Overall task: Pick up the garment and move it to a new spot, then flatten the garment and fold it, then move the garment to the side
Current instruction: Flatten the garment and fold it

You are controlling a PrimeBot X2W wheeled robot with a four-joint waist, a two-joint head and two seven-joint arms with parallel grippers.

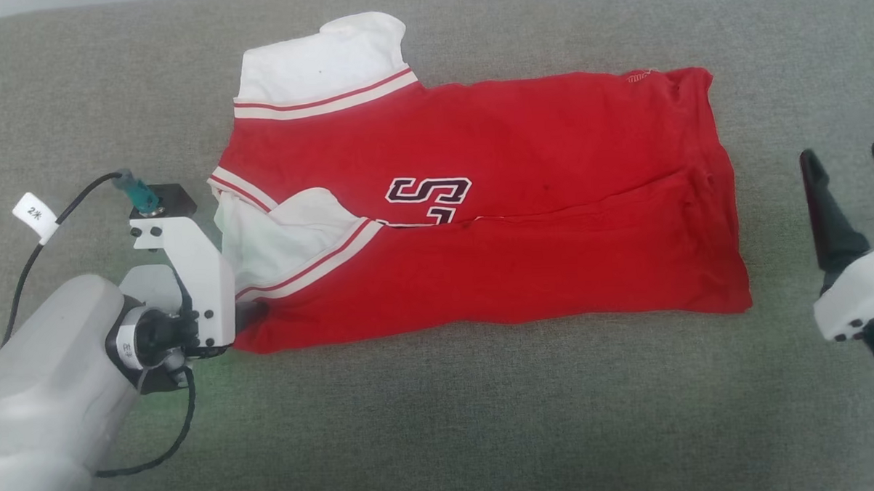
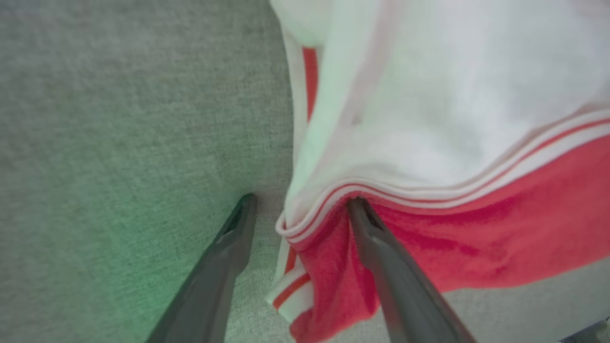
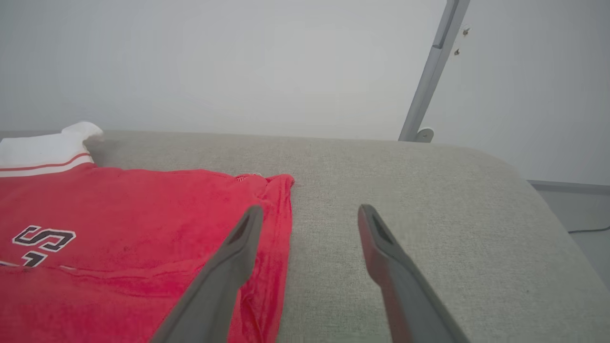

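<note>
- While the garment [image 1: 494, 222] lies half-folded on the grey cushion [image 1: 443, 420], the left gripper [image 2: 301, 200] is spread at its corner, one finger seemingly under the striped trim [image 2: 333, 188]; closing may catch one layer and undo the fold.
- The right gripper [image 1: 844, 151], spread and empty beside the hem [image 1: 722, 177], could let that end drag.

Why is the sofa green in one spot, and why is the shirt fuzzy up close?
Head view: a green glow tints the grey cushion at lower left; the garment looks sharp. Left wrist view: the garment sits close to the camera, so it blurs, with green there too. Right wrist view: soft, even light, no hard shadows.
</note>
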